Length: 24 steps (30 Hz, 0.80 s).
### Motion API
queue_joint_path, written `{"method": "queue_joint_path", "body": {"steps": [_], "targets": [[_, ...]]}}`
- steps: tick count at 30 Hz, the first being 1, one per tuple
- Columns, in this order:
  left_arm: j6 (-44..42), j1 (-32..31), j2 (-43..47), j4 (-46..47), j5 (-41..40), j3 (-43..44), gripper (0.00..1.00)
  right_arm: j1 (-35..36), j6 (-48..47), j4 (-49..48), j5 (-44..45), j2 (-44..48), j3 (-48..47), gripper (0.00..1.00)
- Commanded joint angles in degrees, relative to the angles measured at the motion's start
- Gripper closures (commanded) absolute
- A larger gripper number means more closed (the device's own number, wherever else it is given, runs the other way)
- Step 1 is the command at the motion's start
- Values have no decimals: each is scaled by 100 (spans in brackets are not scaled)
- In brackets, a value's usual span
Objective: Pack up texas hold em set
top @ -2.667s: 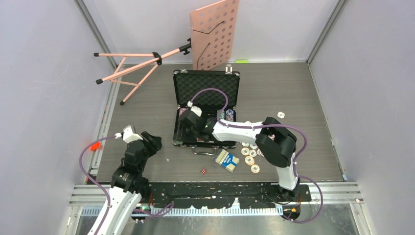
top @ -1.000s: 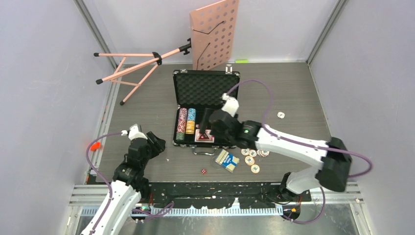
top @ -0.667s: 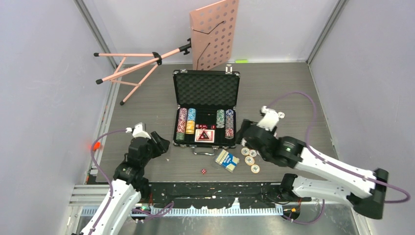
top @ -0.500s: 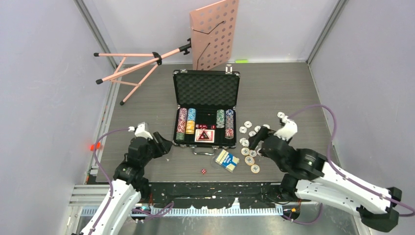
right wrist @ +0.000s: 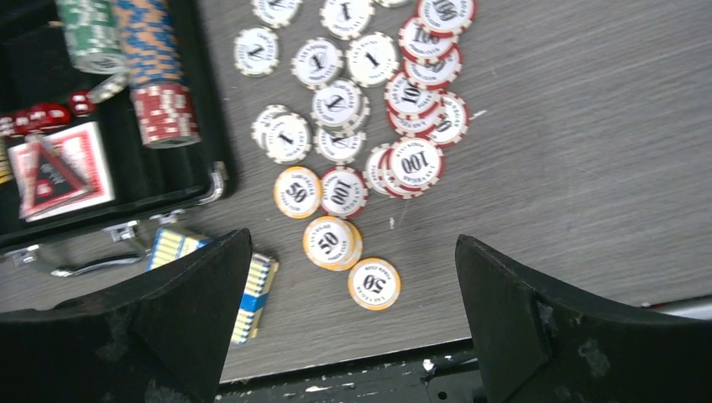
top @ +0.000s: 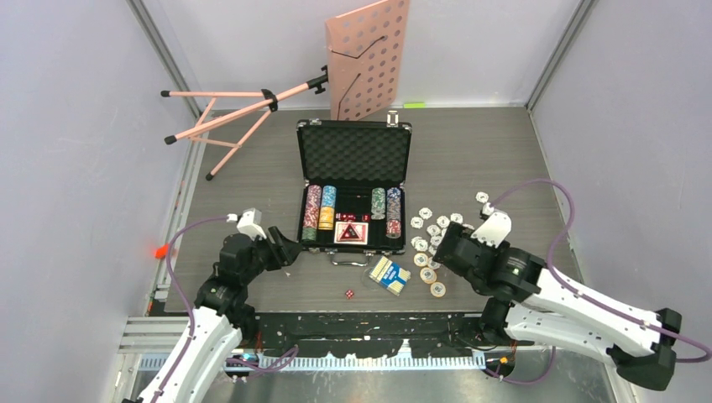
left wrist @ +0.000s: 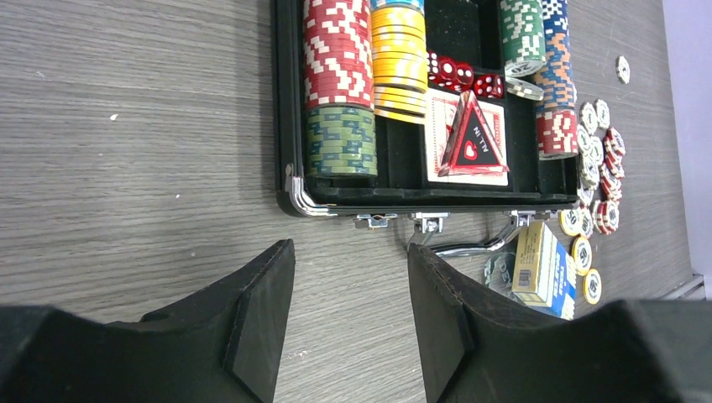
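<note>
Case (top: 353,195) is found open at mid-tabletop (top: 504,151). The lid (top: 354,151) is raised on the far side, foam lining exposed. The handle (left wrist: 470,247) faces the arms.

Chip stacks (left wrist: 337,59) are laid on their sides in the tray. At the left, a red-white run with green at its near end is seen, and an orange column just beside it. At the right, a green column and a blue-orange-red column are seen. Red dice (left wrist: 460,75) are lodged between the two groups. Nearer the handle, a deck (left wrist: 470,138) is seated with a triangular "ALL IN" piece on top.

Loose chips (right wrist: 361,109) are spread on the tabletop just right of the case, outside it. They are marked 1, 100 and 50, and several overlap. One chip (top: 482,198) lies apart, farther back and right. A blue-and-yellow card box (top: 389,274) lies just in front of the handle. A single red die (top: 348,294) lies to its left, near the front edge.

Left claw (left wrist: 350,252): released, jaws partly apart, nothing held. It is positioned over bare tabletop in front of the case's near-left corner.

Right claw (right wrist: 353,252): released, jaws wide, nothing held. It is positioned above the loose chips.

A pink music stand (top: 369,59) is noted behind the case.
</note>
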<state>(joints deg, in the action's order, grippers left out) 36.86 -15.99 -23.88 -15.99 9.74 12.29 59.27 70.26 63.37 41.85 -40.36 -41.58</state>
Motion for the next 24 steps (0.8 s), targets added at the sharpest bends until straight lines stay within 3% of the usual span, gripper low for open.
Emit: {"method": "queue_joint_path", "body": {"steps": [1, 8, 15, 21, 24], "targets": [[-147, 26, -21, 342, 236, 80, 46, -1, 753, 282, 328, -617, -171, 1], [-194, 26, 10, 390, 373, 57, 46, -3, 961, -457, -650, -1006, 266, 1], [-196, 24, -14, 425, 434, 54, 45, -4, 1039, -1262, -1318, -1371, 709, 8], [-214, 26, 14, 465, 490, 36, 44, 3, 669, -2261, -2029, -1914, 537, 2], [-238, 26, 25, 482, 569, 36, 33, 6, 675, -2647, -2197, -2059, 474, 0]]}}
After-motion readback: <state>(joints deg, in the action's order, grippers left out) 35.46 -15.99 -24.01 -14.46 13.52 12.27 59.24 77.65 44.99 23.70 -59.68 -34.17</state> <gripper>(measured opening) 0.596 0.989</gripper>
